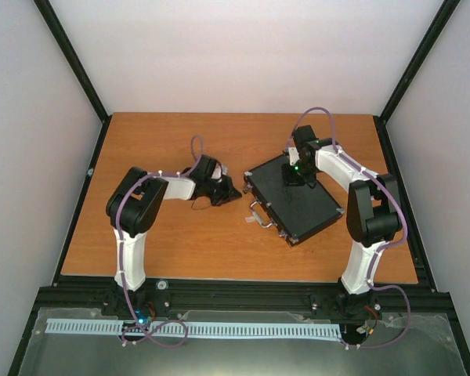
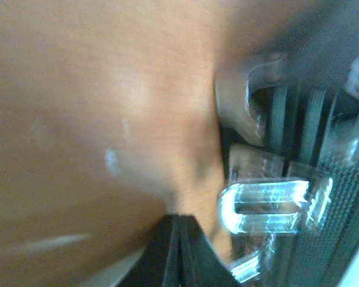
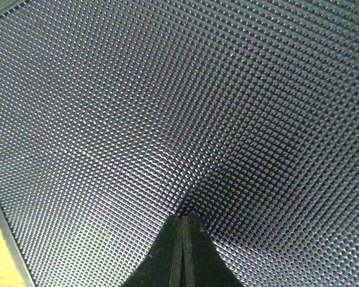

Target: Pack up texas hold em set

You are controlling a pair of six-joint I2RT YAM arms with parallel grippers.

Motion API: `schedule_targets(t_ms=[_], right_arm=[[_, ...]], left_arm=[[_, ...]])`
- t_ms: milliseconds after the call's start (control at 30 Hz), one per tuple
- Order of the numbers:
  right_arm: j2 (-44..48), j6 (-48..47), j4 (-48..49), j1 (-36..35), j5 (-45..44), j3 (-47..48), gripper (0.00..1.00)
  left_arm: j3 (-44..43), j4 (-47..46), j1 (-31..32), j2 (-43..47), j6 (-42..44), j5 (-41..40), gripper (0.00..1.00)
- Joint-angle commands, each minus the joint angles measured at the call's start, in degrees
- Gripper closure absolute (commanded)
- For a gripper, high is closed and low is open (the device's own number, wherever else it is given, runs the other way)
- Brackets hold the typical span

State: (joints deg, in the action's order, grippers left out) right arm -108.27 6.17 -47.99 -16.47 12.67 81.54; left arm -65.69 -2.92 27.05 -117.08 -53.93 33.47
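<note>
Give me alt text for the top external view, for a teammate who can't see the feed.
A closed black case with silver corners lies flat on the wooden table, right of centre, its handle toward the left. The right gripper, shut, points down at the lid. The left gripper, shut, sits low just left of the handle.

In the top view the table (image 1: 219, 243) is lit evenly and softly from above. Only faint, short shadows are cast beneath the arms (image 1: 133, 211), and the walls (image 1: 258, 55) are rendered pale with a slight lilac tint. Detail is soft throughout. The left wrist view is heavily smeared by blur: the table is washed to a bright patch near the middle, and bluish-white glare is seen on the case's latch. In the right wrist view the texture of the case (image 3: 179, 107) is held sharp, with a pale sheen at upper left and a shadow darkening the lower middle.
</note>
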Motion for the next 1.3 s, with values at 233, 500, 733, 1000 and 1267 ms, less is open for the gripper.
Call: schedule_targets(t_ms=[233, 500, 733, 1000, 1267], right_arm=[[-4.85, -0.71, -2.51, -0.14, -1.23, -2.97, 0.97], [-5.04, -0.19, -2.11, -0.14, -0.48, -3.01, 0.97], [-4.98, -0.46, -2.14, -0.13, -1.12, -3.22, 0.97], [-5.44, -0.42, -1.93, -0.13, -0.83, -3.18, 0.97], [-5.69, -0.46, -1.93, 0.01, -0.94, -3.14, 0.97]], left_arm=[[6.75, 12.95, -2.72, -3.33, 3.10, -2.78, 0.99], [1.86, 9.83, -2.70, -0.88, -1.05, -0.83, 0.99], [-3.77, 7.09, -2.70, -1.14, -4.76, 2.35, 0.99], [-7.20, 5.43, -2.70, -3.34, -7.94, 4.28, 0.99], [-5.43, 6.87, -2.70, -3.24, -6.82, 4.63, 0.99]])
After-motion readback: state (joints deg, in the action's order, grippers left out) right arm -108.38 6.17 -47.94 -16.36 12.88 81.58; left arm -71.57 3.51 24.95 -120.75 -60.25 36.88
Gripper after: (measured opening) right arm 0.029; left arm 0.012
